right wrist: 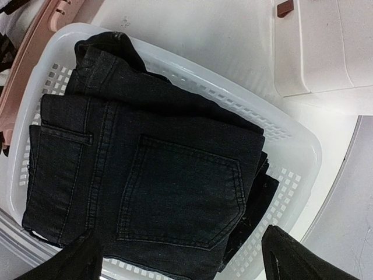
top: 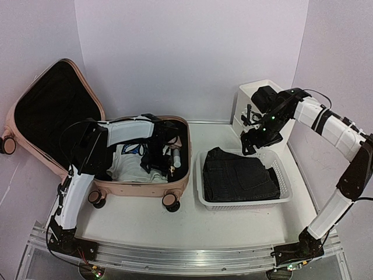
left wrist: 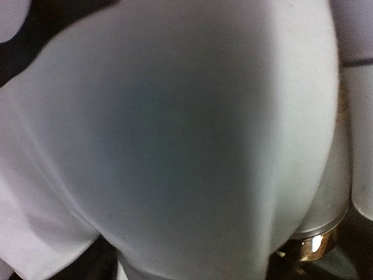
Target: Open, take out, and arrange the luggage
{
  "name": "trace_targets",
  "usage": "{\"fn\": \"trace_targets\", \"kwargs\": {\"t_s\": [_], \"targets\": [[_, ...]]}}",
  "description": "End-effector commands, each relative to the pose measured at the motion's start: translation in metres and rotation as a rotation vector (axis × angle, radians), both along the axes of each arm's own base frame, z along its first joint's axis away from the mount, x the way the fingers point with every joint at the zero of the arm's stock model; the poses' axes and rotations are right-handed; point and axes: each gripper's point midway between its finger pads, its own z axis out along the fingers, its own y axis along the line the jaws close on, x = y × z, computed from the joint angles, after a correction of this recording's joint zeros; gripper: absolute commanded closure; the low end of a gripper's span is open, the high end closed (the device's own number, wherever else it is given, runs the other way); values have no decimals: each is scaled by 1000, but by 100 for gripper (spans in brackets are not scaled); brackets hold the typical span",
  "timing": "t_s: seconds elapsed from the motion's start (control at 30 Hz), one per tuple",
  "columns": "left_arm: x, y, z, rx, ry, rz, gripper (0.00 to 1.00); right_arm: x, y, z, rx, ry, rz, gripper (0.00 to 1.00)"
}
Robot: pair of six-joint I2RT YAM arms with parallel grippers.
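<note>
white cloth close-up, gold-banded cylinder lower right

Pretty clearly a robot lab or test booth, not anybody's home. The table is a plain white slab boxed in by blank pale walls at the back and both sides, like a photo backdrop. Along the near edge runs a bare aluminium rail with two white-and-black robot arms bolted to it, the left arm and the right arm. The only homey bits sit on the table: pink luggage lying open, a white perforated basket with folded dark jeans in it, and a small white drawer unit in the back corner.
</note>
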Motion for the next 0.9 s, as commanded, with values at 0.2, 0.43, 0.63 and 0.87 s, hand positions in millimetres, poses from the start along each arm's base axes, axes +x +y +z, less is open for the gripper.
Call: {"fn": "trace_targets", "kwargs": {"t_s": [0.2, 0.43, 0.63, 0.87], "targets": [[8, 29, 24, 85, -75, -9, 70, 8, 8, 20, 70, -37, -37, 4], [12, 33, 39, 63, -98, -28, 92, 10, 14, 26, 111, -33, -65, 6], [11, 25, 55, -36, -114, -42, 99, 14, 40, 30, 229, 24, -66, 7], [17, 12, 92, -256, -153, -45, 100, 38, 90, 49, 383, 41, -122, 9]]}}
